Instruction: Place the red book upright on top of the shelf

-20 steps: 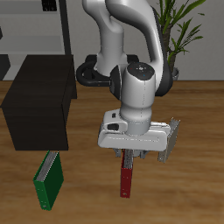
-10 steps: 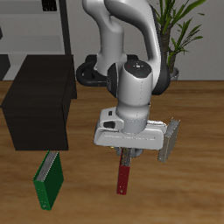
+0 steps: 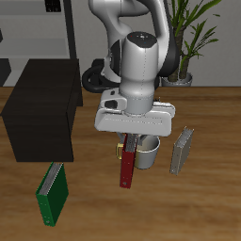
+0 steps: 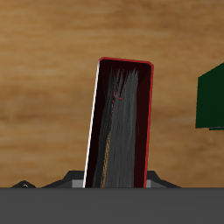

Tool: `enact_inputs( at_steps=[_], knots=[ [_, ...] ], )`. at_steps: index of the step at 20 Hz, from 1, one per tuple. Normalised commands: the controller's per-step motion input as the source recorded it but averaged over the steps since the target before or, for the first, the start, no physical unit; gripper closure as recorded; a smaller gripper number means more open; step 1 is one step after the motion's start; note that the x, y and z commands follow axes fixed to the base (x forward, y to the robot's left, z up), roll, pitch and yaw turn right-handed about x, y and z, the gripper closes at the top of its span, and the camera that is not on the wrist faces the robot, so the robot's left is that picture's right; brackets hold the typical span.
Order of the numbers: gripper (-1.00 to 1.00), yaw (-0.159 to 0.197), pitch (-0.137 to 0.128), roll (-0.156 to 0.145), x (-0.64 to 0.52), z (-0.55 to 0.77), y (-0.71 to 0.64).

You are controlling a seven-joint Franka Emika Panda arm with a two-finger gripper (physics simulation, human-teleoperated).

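Note:
My gripper (image 3: 126,144) is shut on the top end of the red book (image 3: 125,167), which hangs upright and slightly tilted above the wooden table. In the wrist view the red book (image 4: 120,122) runs away from the jaws, its pale page edge showing along one side. The shelf (image 3: 41,108), a large matte black box with a flat top, stands on the table farther back, well apart from the book and gripper.
A green book (image 3: 54,194) lies near the table's front edge and also shows in the wrist view (image 4: 211,103). A white mug (image 3: 146,152) sits just behind the held book. A grey book (image 3: 181,151) stands upright beside the mug. A thin-framed rack (image 3: 42,28) and a plant (image 3: 193,33) stand at the back.
The gripper has risen and shifted toward the shelf side, lifting the red book clear of the table. The white mug, hidden before, now shows behind it.

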Motion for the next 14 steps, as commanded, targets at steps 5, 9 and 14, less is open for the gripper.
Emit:
enact_inputs(
  at_steps=[5, 9, 14],
  knots=[
    [1.00, -0.017, -0.034, -0.012, -0.37, 0.49, -0.24],
    [1.00, -0.022, -0.045, -0.014, -0.40, 0.54, -0.25],
    [1.00, 0.022, -0.059, 0.008, -0.43, 0.44, -0.18]
  ],
)
